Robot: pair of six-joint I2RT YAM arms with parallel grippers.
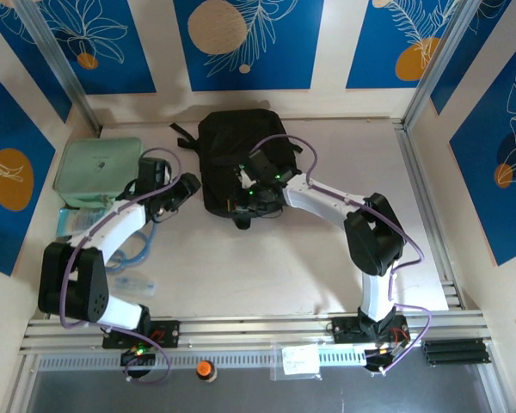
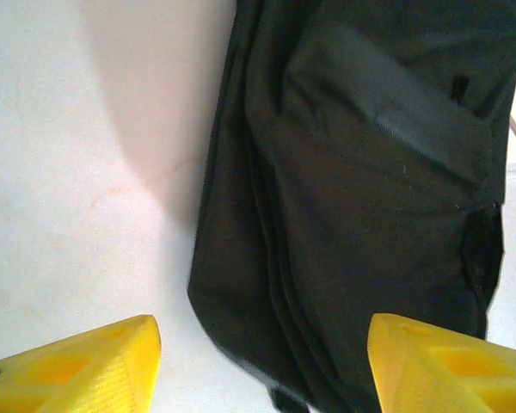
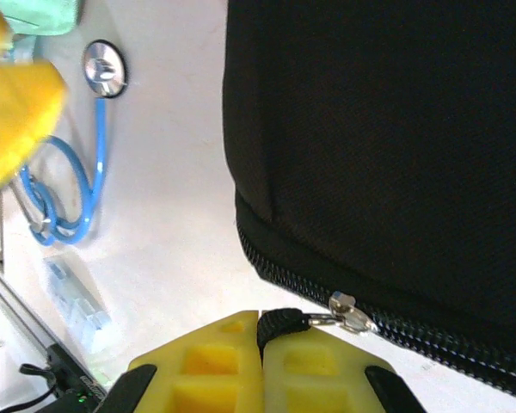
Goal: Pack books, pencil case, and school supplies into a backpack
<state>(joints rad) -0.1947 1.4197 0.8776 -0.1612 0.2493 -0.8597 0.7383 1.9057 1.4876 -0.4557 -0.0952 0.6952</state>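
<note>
Right claw (image 3: pixel 260 327): pressed together, pinching the black zip pull (image 3: pixel 285 320) at the backpack's near edge. The slider (image 3: pixel 348 311) sits just past the fingertips, on the teeth. The backpack (image 3: pixel 387 129) lies flat on the tabletop (image 3: pixel 172 215), with its bulk straight ahead of this claw.

Zip line: follows the backpack's near edge, running off to one side of the claw and curving round the corner on the other. The teeth look meshed on both sides of the slider, as far as can be told. Judgement: the coming move is a drag along that line. A pull across the teeth would likely only lift fabric.

Left claw (image 2: pixel 262 370): spread and holding nothing, at the backpack's left near corner, with fabric under the gap. The right arm is nearer the zip, and the left looks placed to pin the corner.

Further left of the backpack: stethoscope (image 3: pixel 103 69), mint case (image 1: pixel 99 168), clear packet (image 1: pixel 138 282).
</note>
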